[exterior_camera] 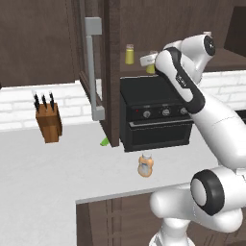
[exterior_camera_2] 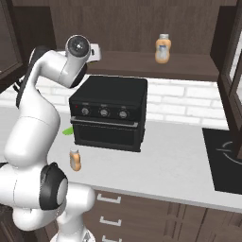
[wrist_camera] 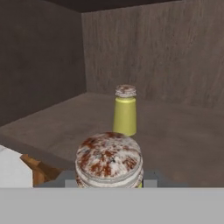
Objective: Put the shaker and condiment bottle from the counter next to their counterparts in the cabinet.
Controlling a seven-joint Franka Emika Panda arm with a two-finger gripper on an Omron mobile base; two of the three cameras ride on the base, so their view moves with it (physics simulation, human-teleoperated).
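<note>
The arm is raised to the open cabinet (exterior_camera: 113,72), with the claw (exterior_camera: 150,63) at the front edge of the shelf (wrist_camera: 183,144), above the black oven (exterior_camera: 156,113). From the hand view, the claw is closed nearly all the way on the shaker (wrist_camera: 109,159): its speckled grey-brown cap sits right at the bottom of that view, between the finger tips, which are themselves mostly hidden. The shaker stands upright in the grip, long axis vertical, with a sliver of yellow-green body showing under the cap. Its twin shaker (wrist_camera: 125,110) stands upright further back on the shelf, straight ahead of the claw and a touch to the right in the hand view, near but clearly apart from the held one. Judgement: the move ahead turns on that gap; the held shaker needs to go forward and down onto bare shelf just in front of or beside the twin, staying vertical so it does not tip on release. Whether its base is over the shelf yet or short of the lip, I cannot tell. One orange bottle (exterior_camera_2: 162,48) stands upright on the same shelf, well off to the right. The other orange bottle (exterior_camera: 145,165) is upright on the counter (exterior_camera: 43,178) in front of the oven, not yet handled. A knife block (exterior_camera: 48,120) sits at far left.
</note>
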